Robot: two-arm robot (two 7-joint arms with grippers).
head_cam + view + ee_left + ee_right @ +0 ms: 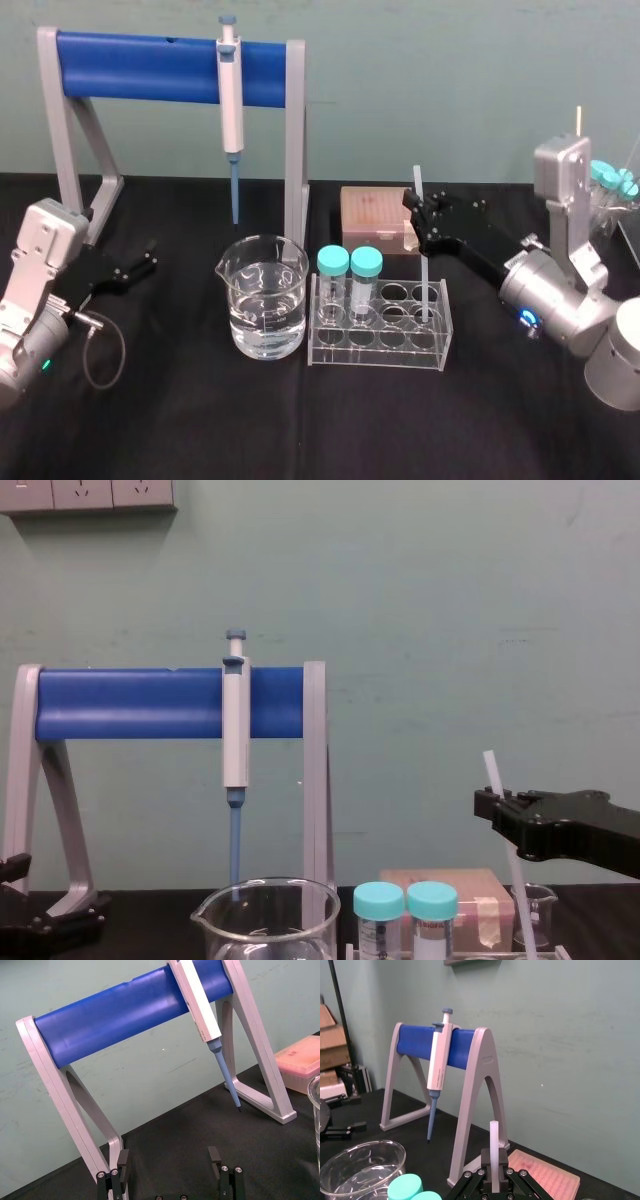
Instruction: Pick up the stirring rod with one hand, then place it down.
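1. The stirring rod (426, 280) is held nearly upright, clenched in the right gripper (420, 215), with its lower end at the clear rack (378, 345) on the counter (200, 420).
2. Print on the capped tubes (350, 285) is too small to be read.
3. The left gripper (148, 258) is parked, released, beside the pipette stand (295, 150); a beaker (265, 300) stands left of the rack.

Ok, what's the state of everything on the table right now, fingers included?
right gripper: fingers shut on the stirring rod.
stirring rod: near upright, lower end reaching into the rack.
left gripper: fingers open, empty, parked by the foot of the stand.
beaker: upright, part full of clear liquid.
two tubes: capped, standing in the rack.
pipette: hanging on the stand.
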